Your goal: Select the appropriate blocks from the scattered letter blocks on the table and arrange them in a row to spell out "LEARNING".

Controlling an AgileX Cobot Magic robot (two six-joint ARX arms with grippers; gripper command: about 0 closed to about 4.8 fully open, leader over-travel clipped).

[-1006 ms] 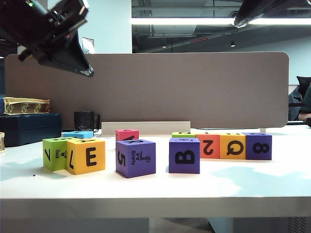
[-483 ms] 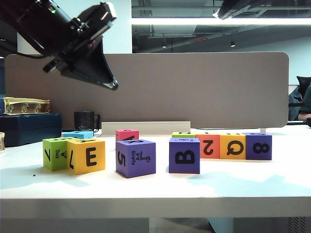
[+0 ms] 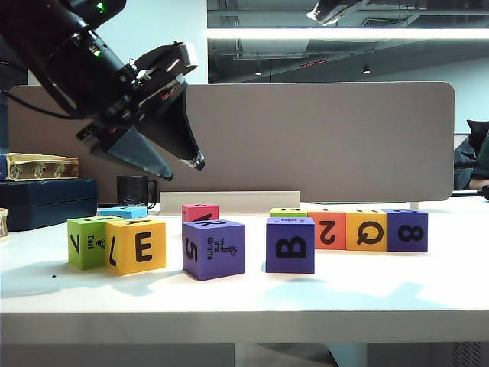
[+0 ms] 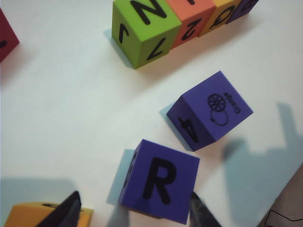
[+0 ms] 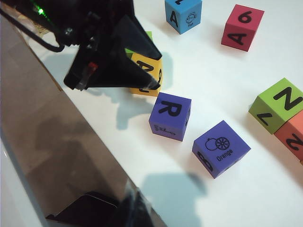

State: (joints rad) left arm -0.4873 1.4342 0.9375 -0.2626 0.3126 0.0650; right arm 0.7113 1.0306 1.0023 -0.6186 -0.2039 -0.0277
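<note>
Task partly done: four matte foam letter blocks in a row, the others scattered across white desk (image 3: 244, 302), no full LEARNING row yet. Left of purple R block (image 4: 159, 180): yellow E block (image 3: 135, 245) against green block (image 3: 85, 241). Left gripper (image 3: 182, 163) above R block, tilted down, fingers wide, empty. Right of R block: purple orange-picture block (image 5: 220, 148), then green N block (image 5: 276, 105). Right gripper (image 5: 104, 208) high up, closed, empty.

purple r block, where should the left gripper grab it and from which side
Grip the purple R block from above, on its two opposite side faces. It sits flat with R up, apart from the Orange block and yellow block. The left gripper hangs over it, fingers open but not yet straddling those sides. The right gripper is high up, away from the block.
</note>
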